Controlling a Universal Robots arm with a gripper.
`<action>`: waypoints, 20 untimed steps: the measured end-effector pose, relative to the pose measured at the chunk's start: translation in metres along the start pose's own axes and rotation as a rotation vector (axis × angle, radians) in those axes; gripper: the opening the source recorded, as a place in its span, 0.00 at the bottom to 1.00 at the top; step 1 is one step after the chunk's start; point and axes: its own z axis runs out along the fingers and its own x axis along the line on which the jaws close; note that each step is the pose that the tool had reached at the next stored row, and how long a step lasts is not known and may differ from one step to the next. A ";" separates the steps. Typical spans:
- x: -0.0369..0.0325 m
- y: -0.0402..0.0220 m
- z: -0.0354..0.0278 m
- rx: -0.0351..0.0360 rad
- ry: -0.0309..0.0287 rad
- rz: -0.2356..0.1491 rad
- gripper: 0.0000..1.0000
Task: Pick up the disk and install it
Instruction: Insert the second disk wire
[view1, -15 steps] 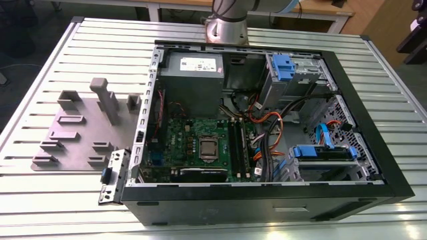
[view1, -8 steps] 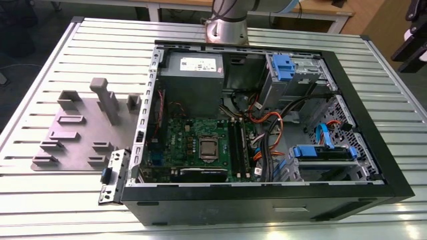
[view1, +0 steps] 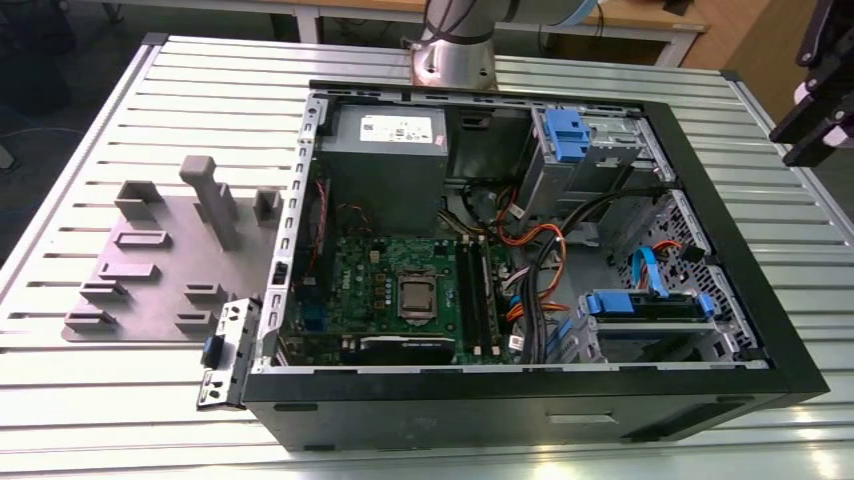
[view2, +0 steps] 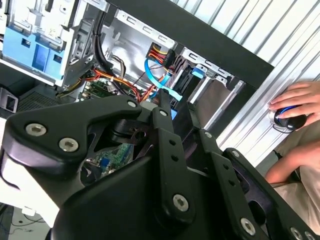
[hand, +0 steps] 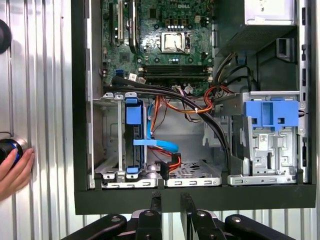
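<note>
The disk (hand: 134, 142) is seated upright in its bay, crossed by cables (hand: 200, 107); the empty claw (hand: 171, 202), narrowly parted, is held outside the case (hand: 190, 197).

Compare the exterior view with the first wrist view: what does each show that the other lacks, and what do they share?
Exterior view: a grey fixture plate with upright blocks beside the computer case, and the arm's base. First wrist view: the empty pincer and a hand beside the case. Shared: the motherboard, the blue drive-bay clip and the disk standing in its bay.
</note>
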 end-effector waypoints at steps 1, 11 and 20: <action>0.0001 0.0001 0.0020 -0.0001 -0.0001 0.000 0.29; 0.0009 0.0021 0.0193 -0.0003 -0.0038 0.000 0.29; 0.0014 0.0021 0.0338 -0.0008 -0.0037 0.000 0.29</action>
